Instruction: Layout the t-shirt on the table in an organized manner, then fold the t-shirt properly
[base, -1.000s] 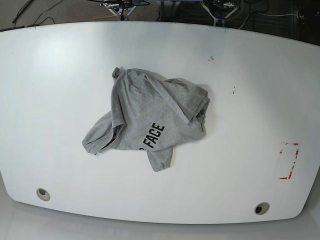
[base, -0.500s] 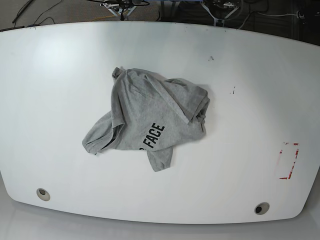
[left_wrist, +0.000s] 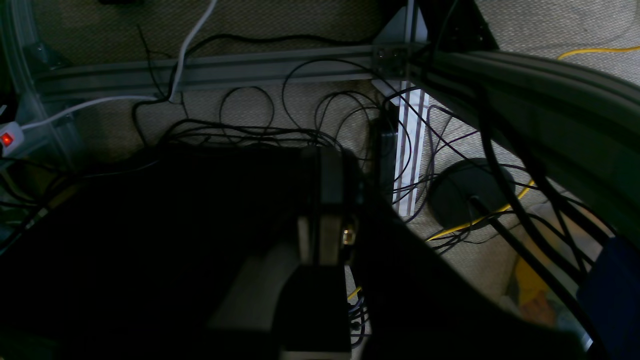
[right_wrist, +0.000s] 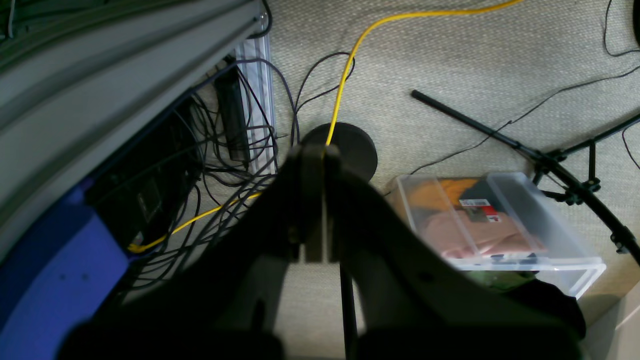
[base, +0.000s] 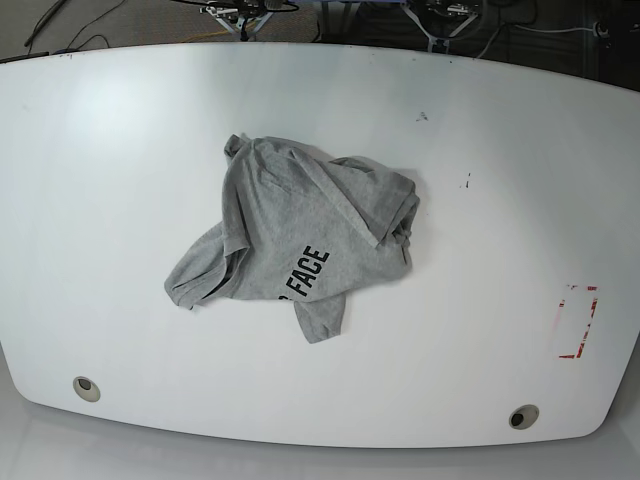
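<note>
Left gripper and right gripper: both closed, empty, hanging off-table over floor cables. T-shirt lies crumpled mid-table, well apart from either. Neither arm looks nearer; long axis runs roughly diagonal.

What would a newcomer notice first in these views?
The crumpled grey t-shirt lies in a heap mid-table, "FACE" lettering showing. A red rectangle mark sits near the table's right edge. Both wrist cameras see only floor cables, with a clear storage bin in the right wrist view.
</note>
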